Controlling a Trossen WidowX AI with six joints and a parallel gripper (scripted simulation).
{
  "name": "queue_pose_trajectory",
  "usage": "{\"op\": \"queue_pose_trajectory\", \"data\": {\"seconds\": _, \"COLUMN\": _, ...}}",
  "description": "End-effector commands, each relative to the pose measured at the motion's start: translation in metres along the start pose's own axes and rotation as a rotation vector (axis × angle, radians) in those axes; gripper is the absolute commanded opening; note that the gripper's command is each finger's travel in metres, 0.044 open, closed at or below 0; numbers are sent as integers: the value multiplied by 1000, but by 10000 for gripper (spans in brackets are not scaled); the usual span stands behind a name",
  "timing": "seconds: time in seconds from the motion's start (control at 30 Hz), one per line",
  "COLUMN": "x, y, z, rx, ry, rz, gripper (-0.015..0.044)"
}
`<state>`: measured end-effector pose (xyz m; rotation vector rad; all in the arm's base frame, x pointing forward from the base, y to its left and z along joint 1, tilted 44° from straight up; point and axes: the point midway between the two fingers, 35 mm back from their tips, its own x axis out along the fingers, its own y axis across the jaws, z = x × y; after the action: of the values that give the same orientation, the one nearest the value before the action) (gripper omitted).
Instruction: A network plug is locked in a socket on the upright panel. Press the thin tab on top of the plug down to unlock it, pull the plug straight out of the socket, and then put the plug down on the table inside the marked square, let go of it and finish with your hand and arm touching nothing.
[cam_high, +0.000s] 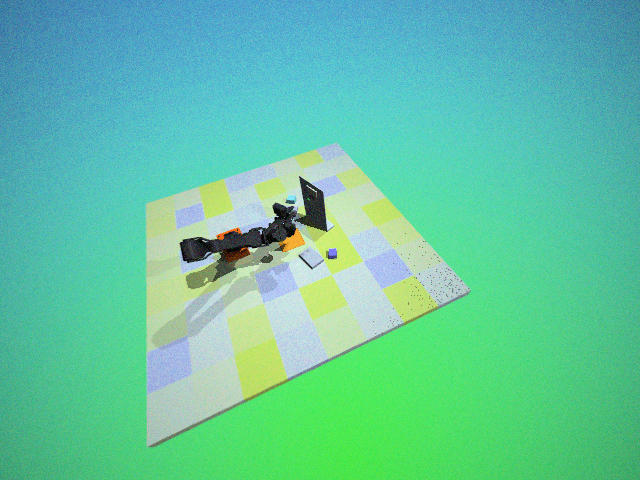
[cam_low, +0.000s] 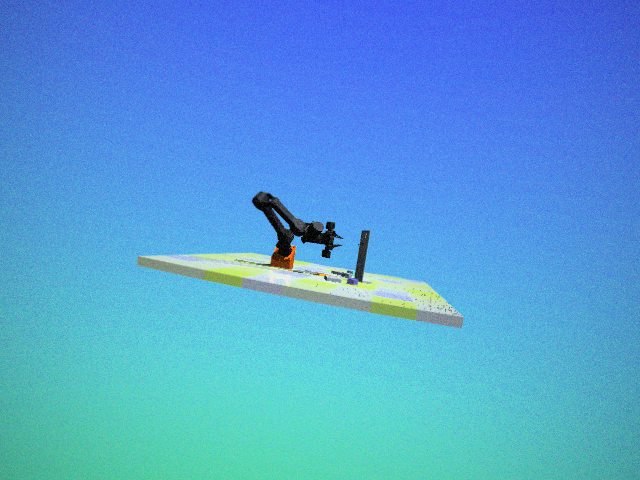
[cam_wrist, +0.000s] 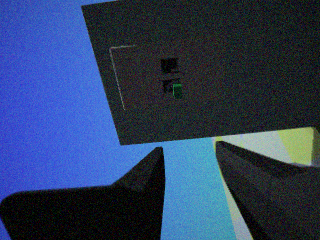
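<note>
1. Because the fingertips stood short of the upright panel (cam_high: 316, 212) (cam_low: 362, 258) (cam_wrist: 260, 75), the tab had, by judgement, to be approached squarely before any pressure was applied.
2. The gripper (cam_high: 297, 217) (cam_low: 341, 241) (cam_wrist: 189, 151) was partly open, fairly narrow, with nothing held; its fingers were set one above the other, which suited a press from above.
3. Alignment was best made slowly, with the upper finger brought over the tab and the lower kept beneath the body, so that no sideways pull would be given.
4. What was taken for the plug (cam_high: 309, 198) (cam_wrist: 177, 91), a small green piece, was seen at the panel's face, ahead of the fingertips and apart from them; its tab could not be made out.
</note>
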<state>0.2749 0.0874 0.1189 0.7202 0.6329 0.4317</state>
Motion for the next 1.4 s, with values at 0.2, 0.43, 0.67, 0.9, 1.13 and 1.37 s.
{"op": "queue_pose_trajectory", "data": {"seconds": 0.2, "x": 28, "y": 1, "z": 8, "rx": 1, "ry": -6, "rz": 1, "gripper": 156}}
{"op": "queue_pose_trajectory", "data": {"seconds": 0.43, "x": 38, "y": 0, "z": 9, "rx": 1, "ry": -6, "rz": 2, "gripper": 156}}
{"op": "queue_pose_trajectory", "data": {"seconds": 0.67, "x": 44, "y": 1, "z": 12, "rx": 1, "ry": -6, "rz": 2, "gripper": 156}}
{"op": "queue_pose_trajectory", "data": {"seconds": 0.9, "x": 52, "y": 1, "z": 15, "rx": 1, "ry": -7, "rz": 2, "gripper": 156}}
{"op": "queue_pose_trajectory", "data": {"seconds": 1.13, "x": 59, "y": 2, "z": 17, "rx": 1, "ry": -7, "rz": 3, "gripper": 156}}
{"op": "queue_pose_trajectory", "data": {"seconds": 1.37, "x": 67, "y": 2, "z": 20, "rx": 1, "ry": -7, "rz": 3, "gripper": 156}}
